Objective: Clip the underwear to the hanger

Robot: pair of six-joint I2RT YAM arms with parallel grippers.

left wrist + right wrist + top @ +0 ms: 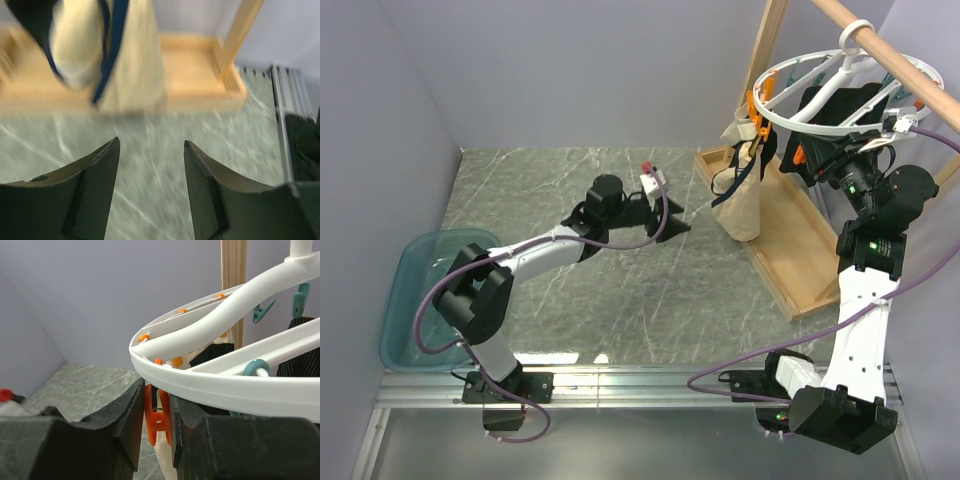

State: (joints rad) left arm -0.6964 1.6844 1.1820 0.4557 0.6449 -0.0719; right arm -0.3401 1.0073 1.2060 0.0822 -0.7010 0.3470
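Upper right, below the hanger [210,387], its rim carrying the underwear [742,200]: clamping the right gripper [156,400] onto an orange clip [157,422]. Mid-frame, holding the left gripper [151,144] spread, empty. Probably fastening; next, releasing gently, checking hold.

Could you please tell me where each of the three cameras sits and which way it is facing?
Top external: above and behind the robot, looking down on the marble table; left arm and right arm show.
Left wrist: low over the table, facing the hanging underwear and wooden frame; its open jaws show.
Right wrist: beside the hanger, facing the back wall; its jaws flank an orange clip.
Shared: the top view also shows underwear, frame, hanger.
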